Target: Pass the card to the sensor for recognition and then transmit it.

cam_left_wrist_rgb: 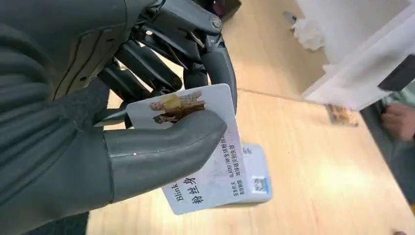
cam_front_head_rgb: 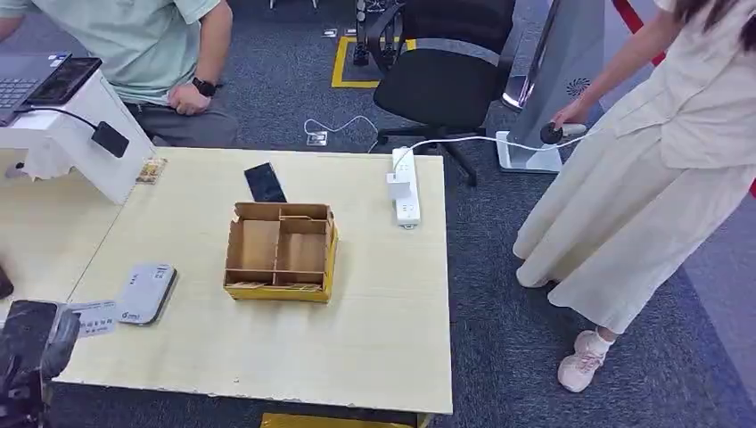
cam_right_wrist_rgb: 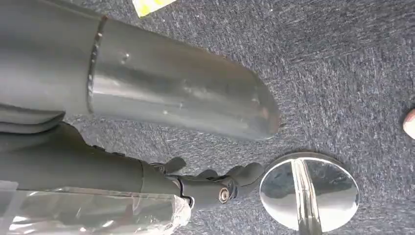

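Note:
My left hand (cam_front_head_rgb: 34, 346) sits at the table's near left corner and pinches a white card (cam_front_head_rgb: 94, 317) between thumb and fingers. In the left wrist view the card (cam_left_wrist_rgb: 211, 161) shows a small picture and printed text, and the thumb of that hand (cam_left_wrist_rgb: 103, 127) lies across its face. The card's free end hangs high beside a flat grey-white sensor (cam_left_wrist_rgb: 258, 179) lying on the table. From the head view, the sensor (cam_front_head_rgb: 146, 292) lies just right of the card. My right hand (cam_right_wrist_rgb: 147, 98) hangs over grey carpet, fingers apart, holding nothing.
A brown cardboard divider box (cam_front_head_rgb: 281, 251) stands mid-table, with a black phone (cam_front_head_rgb: 265, 183) behind it and a white power strip (cam_front_head_rgb: 404, 187) at the far right. A white stand (cam_front_head_rgb: 76, 143) carries a laptop. One person sits behind; another stands at right. A chrome disc (cam_right_wrist_rgb: 309, 191) lies on the floor.

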Robot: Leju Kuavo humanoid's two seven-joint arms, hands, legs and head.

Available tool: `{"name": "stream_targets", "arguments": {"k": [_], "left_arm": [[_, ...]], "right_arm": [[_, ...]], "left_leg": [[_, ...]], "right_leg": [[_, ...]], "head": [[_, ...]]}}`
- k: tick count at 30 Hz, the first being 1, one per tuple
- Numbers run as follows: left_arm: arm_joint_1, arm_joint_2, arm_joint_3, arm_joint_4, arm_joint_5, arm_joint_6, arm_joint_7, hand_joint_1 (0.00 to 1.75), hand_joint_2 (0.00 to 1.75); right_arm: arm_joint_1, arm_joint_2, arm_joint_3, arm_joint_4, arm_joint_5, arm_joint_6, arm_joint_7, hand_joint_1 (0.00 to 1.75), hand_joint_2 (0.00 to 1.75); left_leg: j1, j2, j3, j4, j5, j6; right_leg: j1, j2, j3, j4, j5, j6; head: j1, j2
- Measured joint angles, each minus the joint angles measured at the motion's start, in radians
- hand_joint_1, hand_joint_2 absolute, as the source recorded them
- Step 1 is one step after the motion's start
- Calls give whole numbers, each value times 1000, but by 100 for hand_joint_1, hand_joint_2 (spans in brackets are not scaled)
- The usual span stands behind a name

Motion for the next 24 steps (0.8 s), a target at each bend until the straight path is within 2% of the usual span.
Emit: {"name": "stream_targets", "arguments": {"k": [8, 12, 17, 24], "left_arm": [[31, -84, 42, 0, 2, -59, -19, 175, 175], [35, -125, 81, 0, 3, -112, -24, 175, 175], [26, -145, 90, -3, -24, -148, -39, 175, 175], [13, -154, 90, -3, -35, -154, -50, 175, 175]], "right_arm": [[-7, 0, -8, 0, -11, 4, -13, 0, 0], [-12, 0, -11, 0, -12, 4, -15, 0, 0], [-19, 0, -10, 0, -8, 5, -15, 0, 0], [-25, 0, -10, 0, -3, 10, -15, 0, 0]], "left_leg": [[0, 0, 0, 0, 0, 0], [0, 0, 0, 0, 0, 0], [0, -1, 1, 0, 0, 0], [0, 0, 1, 0, 0, 0]], "right_leg": [[0, -1, 0, 0, 0, 0], [0, -1, 0, 0, 0, 0], [0, -1, 0, 0, 0, 0], [0, -1, 0, 0, 0, 0]], "head": [[1, 0], [1, 0], [1, 0], [1, 0]]}}
